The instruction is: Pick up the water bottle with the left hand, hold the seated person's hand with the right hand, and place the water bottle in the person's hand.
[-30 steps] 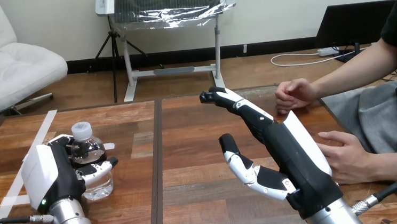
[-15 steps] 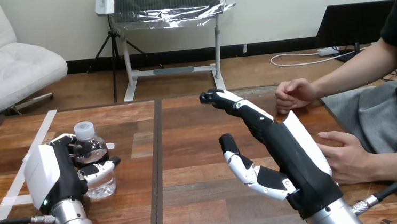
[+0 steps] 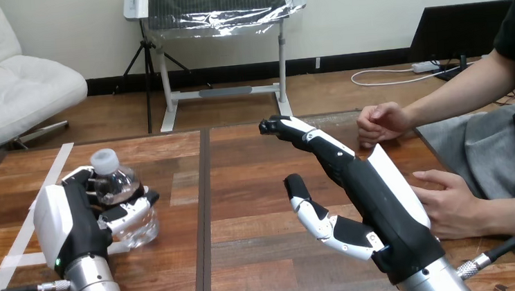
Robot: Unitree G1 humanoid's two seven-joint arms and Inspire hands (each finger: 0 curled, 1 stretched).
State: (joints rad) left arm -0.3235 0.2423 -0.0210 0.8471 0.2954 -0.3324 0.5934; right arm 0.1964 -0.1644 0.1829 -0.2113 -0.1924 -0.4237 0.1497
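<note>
A small clear water bottle [image 3: 124, 201] with a white cap sits in my left hand [image 3: 73, 222] at the table's left, tilted a little. My fingers and thumb are curled round its body. My right hand [image 3: 356, 193] is raised over the middle right of the table, fingers straight and spread, thumb out to the left, holding nothing. The person's upper hand [image 3: 380, 122] rests loosely curled near the table's far right edge, to the right of my right fingers and apart from them. The person's lower hand [image 3: 454, 203] lies flat beside my right palm.
The wooden table [image 3: 250, 257] has a dark seam down its middle. White tape strips [image 3: 34, 212] run along the table's left part. The person's arms and lap occupy the right side.
My left hand has lifted and tilted the bottle, shifting it slightly up and to the right. My right hand and the person's hands have stayed put.
</note>
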